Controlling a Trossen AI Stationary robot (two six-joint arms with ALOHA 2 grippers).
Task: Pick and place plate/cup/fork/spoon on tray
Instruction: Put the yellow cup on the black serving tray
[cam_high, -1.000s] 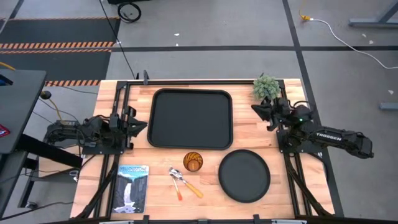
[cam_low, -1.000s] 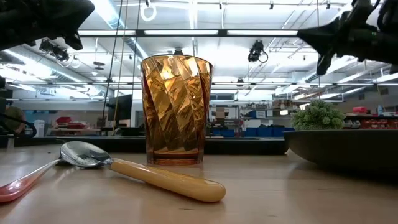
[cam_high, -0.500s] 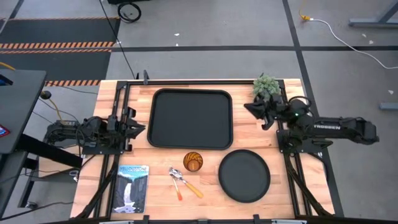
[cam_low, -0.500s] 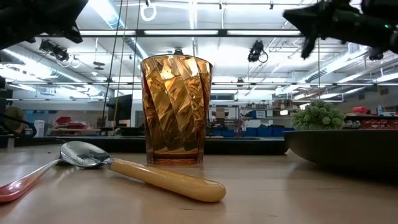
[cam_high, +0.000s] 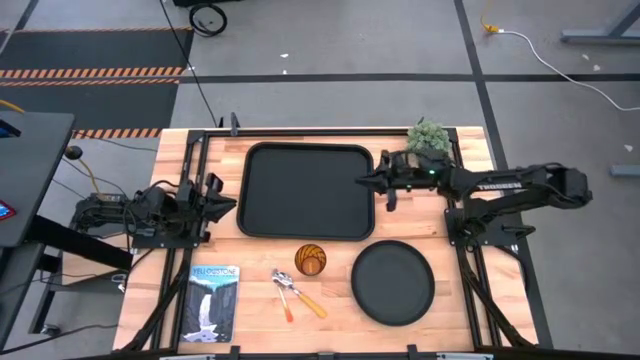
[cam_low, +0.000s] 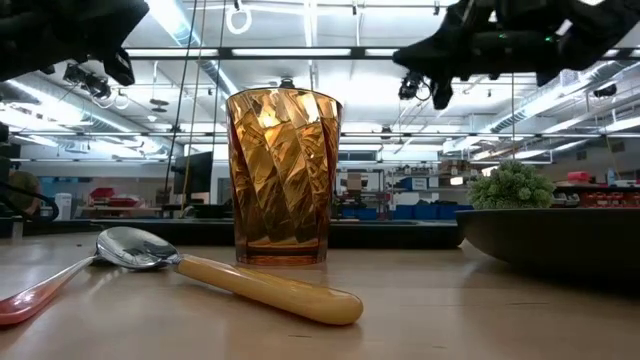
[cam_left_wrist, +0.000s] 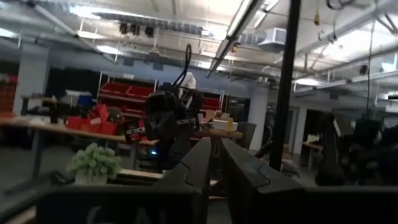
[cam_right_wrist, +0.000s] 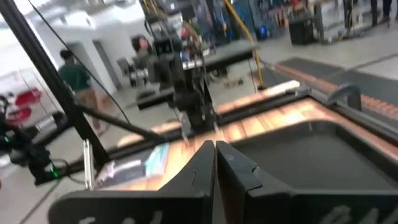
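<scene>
The black tray (cam_high: 305, 190) lies at the table's far middle. The round black plate (cam_high: 392, 282) lies flat near the front right. The amber cup (cam_high: 310, 259) stands upright just in front of the tray and fills the middle of the low view (cam_low: 283, 175). The spoon (cam_high: 303, 294) with its yellow-orange handle and the fork (cam_high: 288, 308) with its red-orange handle lie side by side in front of the cup. My right gripper (cam_high: 362, 181) is shut and empty, up in the air over the tray's right rim. My left gripper (cam_high: 230, 203) is slightly open and empty, left of the tray.
A small green plant (cam_high: 428, 138) stands at the far right corner, behind my right arm. A booklet with a waterfall picture (cam_high: 213, 300) lies at the front left. Bare wood lies between the tray and the plate.
My right gripper has reached toward the table's left edge, from beside the plant to over the tray's right rim, staying shut and high above the table. The dishes and cutlery have not moved.
</scene>
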